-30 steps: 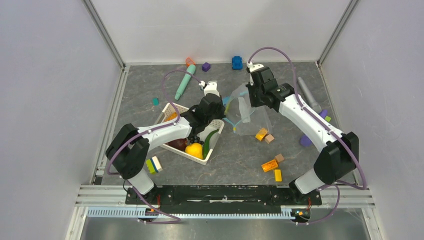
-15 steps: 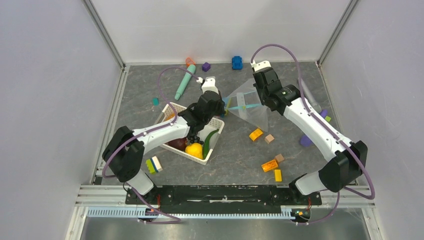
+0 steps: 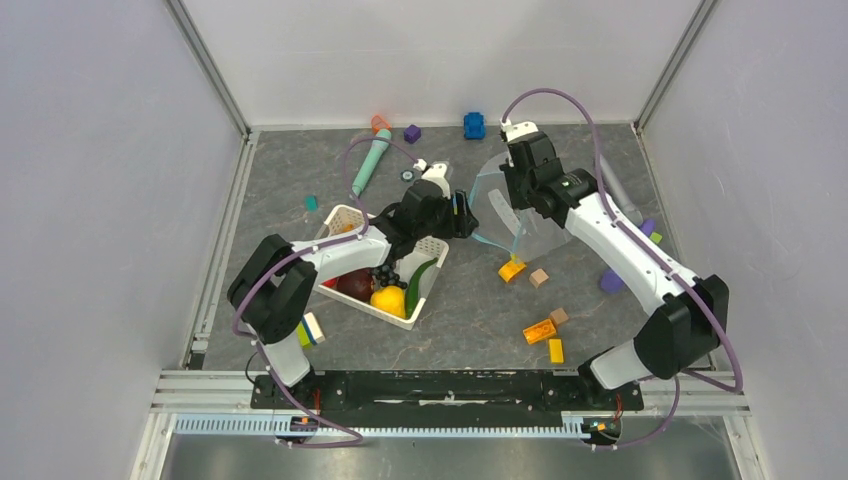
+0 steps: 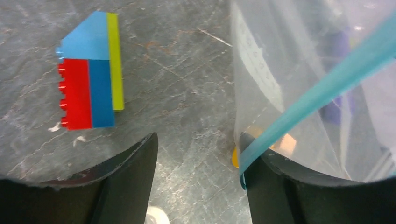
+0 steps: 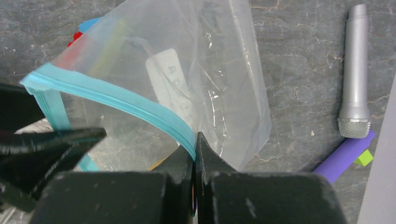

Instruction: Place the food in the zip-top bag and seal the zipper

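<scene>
While the bag point(image 5: 224, 84) hung ahead of the right fingers point(image 5: 212, 179) and the basket point(image 3: 432, 255) sat behind the parted left fingers point(image 4: 128, 179), the zipper point(image 5: 121, 100) was clamped between the right fingers, and the food point(image 3: 388, 298) lay in the basket.

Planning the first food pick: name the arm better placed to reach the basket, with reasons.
Left, probably. The left end effector is open, beside the white basket of food. The right end effector is shut on the zipper of the bag, holding it up.
</scene>
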Controlling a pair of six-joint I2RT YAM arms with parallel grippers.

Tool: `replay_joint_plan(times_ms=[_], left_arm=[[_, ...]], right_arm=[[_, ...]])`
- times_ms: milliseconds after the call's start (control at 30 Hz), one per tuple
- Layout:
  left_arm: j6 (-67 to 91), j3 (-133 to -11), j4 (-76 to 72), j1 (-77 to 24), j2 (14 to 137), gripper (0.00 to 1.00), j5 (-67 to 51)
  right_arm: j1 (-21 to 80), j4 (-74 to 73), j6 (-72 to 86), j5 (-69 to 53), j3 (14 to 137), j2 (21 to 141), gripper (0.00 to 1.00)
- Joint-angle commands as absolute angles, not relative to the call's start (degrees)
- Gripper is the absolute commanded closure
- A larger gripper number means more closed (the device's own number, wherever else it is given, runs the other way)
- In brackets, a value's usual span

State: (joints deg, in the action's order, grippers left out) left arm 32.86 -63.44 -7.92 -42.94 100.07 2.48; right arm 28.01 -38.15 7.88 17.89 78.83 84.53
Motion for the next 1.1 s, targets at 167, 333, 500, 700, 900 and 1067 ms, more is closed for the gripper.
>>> replay_joint_plan(times_ms=[167,333,500,700,900,1067], left_arm=[[31.87,-64.22,-13.43,-42.98,97.66,0.02,-9.83],[31.81,-64.36,-11.36,-42.91,95.91,0.00,-11.97],[29.37,-60.04,-5.16,-42.90,87.43,0.00,-4.68],[29.20,-54.87,10.99,-42.89,75.52,0.00,9.69],[35.27,-49.58,24.81,-41.57,67.81,0.00,22.37],[37.65,-47.81,23.20,-37.84,70.12,0.00,20.29]], right_arm=[[28.82,-38.52,15.34,22.34,81.43,89.06,1.00],[29.45,-38.75,16.13,22.24,81.21,89.92,1.00],[29.46,-38.21,16.02,21.66,80.20,89.58,1.00],[29.49,-37.05,15.30,20.32,78.82,89.15,1.00],[29.49,-35.30,14.47,19.58,77.02,88.67,1.00],[29.44,-34.85,14.12,18.57,76.61,88.78,1.00]])
